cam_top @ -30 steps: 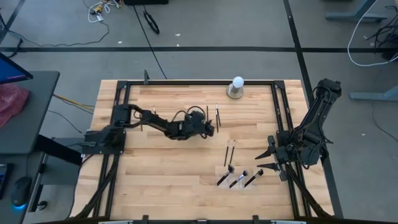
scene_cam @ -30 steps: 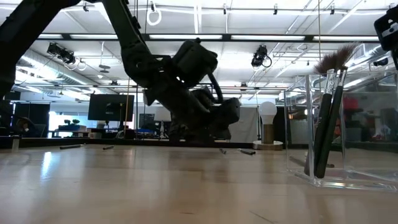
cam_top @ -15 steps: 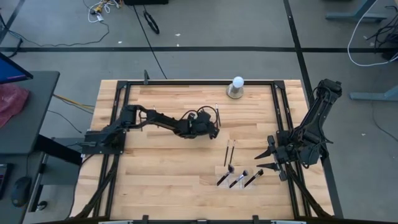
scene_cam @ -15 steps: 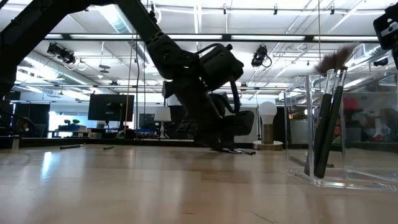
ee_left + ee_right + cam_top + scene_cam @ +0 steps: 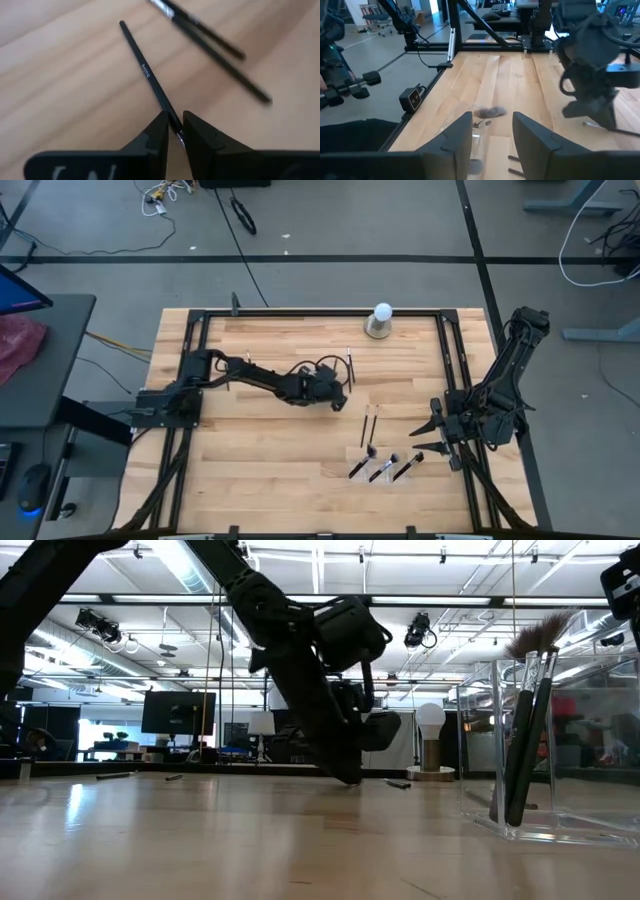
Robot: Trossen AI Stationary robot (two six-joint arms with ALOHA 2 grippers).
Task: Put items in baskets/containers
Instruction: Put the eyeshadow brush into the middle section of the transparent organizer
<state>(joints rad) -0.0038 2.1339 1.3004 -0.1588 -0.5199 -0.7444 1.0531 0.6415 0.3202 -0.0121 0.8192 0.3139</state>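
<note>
My left gripper is near the table's middle, tipped down to the wood, and shut on a slim dark makeup brush that lies on the table. Two more brushes lie just beyond it. Two loose brushes lie nearer the front. The clear tray at the front right holds three brushes. My right gripper waits open at the right edge, touching nothing. My left gripper pinches the brush's thin handle between its two fingertips, near one end of the brush. The fingers come from above, slanting down, and run roughly along the handle. The rest of the brush lies flat on the wood ahead of the fingers.
A white ball on a grey round base stands at the far edge. A black metal frame runs along the table's sides. Bare wood lies left of and in front of my left gripper.
My left gripper has moved a little toward the table's front edge, tipped down and dropped until its fingertips reach the wood by the far brushes.
</note>
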